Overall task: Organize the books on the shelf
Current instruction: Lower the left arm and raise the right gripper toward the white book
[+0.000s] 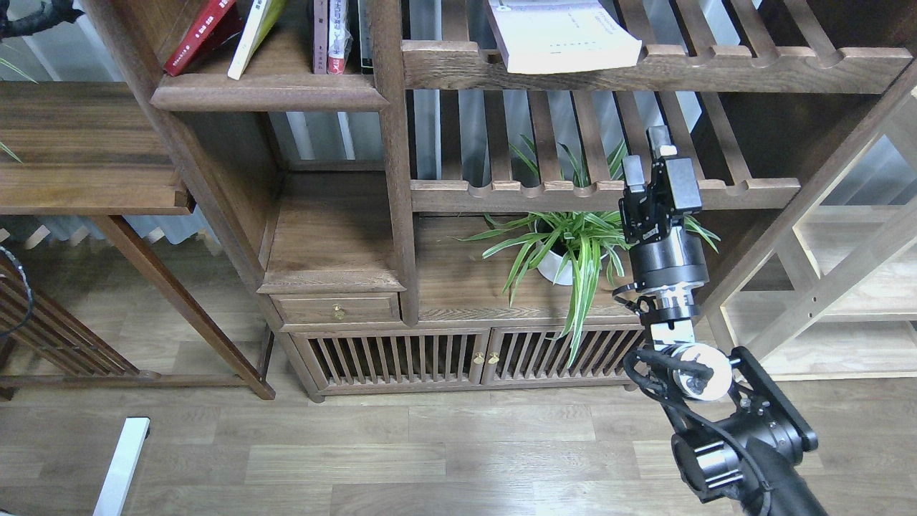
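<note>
Books [236,36] upright on shelf [269,92]

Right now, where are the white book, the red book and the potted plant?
White book [566,36], head view: middle of its pale cover.
Red book [200,36], head view: its leaning red cover.
Potted plant [555,266], head view: its white pot.

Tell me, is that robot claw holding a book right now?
No, the right claw is open and holds nothing, raised in front of the slatted rack, while the white book lies on the rack above.
</note>
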Motion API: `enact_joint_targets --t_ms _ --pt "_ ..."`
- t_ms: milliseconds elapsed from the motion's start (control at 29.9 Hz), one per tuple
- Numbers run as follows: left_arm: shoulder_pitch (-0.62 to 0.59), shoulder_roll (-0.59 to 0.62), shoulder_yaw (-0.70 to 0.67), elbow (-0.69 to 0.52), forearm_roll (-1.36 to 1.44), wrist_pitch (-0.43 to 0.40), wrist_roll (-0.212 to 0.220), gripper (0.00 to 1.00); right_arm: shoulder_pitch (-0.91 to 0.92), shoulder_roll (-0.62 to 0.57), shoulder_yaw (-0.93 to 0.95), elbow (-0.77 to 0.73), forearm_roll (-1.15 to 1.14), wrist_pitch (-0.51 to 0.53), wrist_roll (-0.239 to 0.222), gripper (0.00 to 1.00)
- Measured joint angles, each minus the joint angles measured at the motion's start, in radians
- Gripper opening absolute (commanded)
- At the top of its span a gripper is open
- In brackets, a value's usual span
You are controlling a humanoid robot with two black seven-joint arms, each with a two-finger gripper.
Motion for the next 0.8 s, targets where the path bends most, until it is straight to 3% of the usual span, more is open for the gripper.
enact_joint_targets --t_ms 301,802 --pt "0.131 -0.015 -0.005 -0.120 -0.170 -0.001 -0.002 0.99 0.009 -0.006 -0.015 0.026 0.000 0.000 -0.006 0.80" --pt "0.458 -0.089 -0.004 -0.469 -0.287 -0.001 0.010 0.97 0.103 0.051 -0.097 0.033 -0.004 0.000 -0.008 0.81"
